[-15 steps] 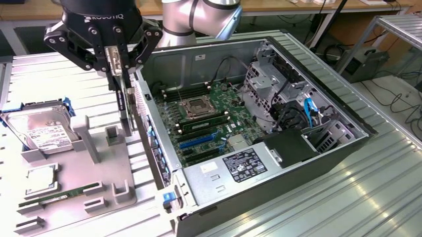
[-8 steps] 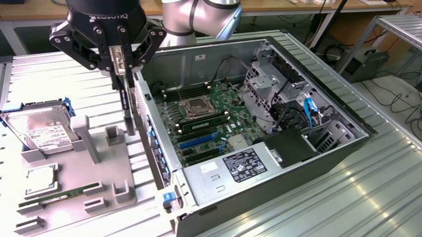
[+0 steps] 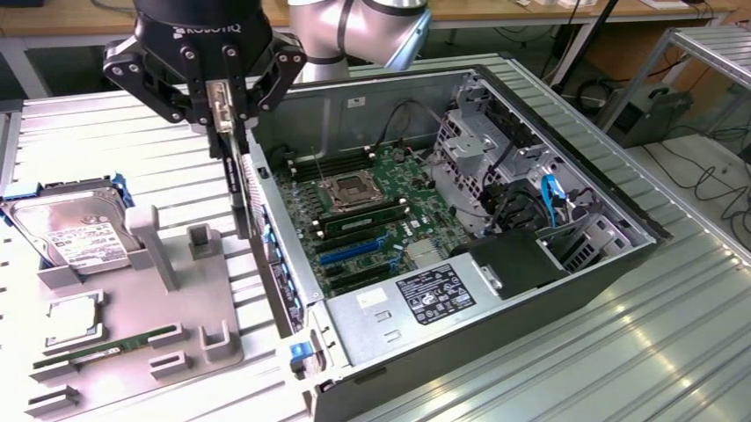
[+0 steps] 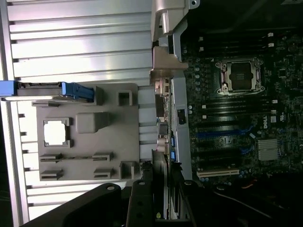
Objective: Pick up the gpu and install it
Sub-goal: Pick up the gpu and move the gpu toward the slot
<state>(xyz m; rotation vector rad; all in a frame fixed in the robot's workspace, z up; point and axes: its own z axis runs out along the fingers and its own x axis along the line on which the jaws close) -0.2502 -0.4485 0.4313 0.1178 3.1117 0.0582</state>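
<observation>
My gripper (image 3: 223,119) is shut on the gpu (image 3: 241,189), a thin dark card that hangs on edge straight down from the fingers. In the exterior view the card hovers over the open computer case's near side wall (image 3: 281,281), between the grey parts tray and the motherboard (image 3: 375,207). The blue expansion slots (image 3: 352,252) lie on the board just inside that wall. In the wrist view the gpu (image 4: 163,118) appears edge-on, and my gripper (image 4: 161,194) clamps it beside the motherboard (image 4: 236,118).
A grey parts tray (image 3: 176,308) on the exterior view's left holds a hard drive (image 3: 76,233), a CPU (image 3: 73,312) and a green RAM stick (image 3: 105,347). Inside the case stand a drive cage (image 3: 481,158), cables and a grey power supply (image 3: 516,259).
</observation>
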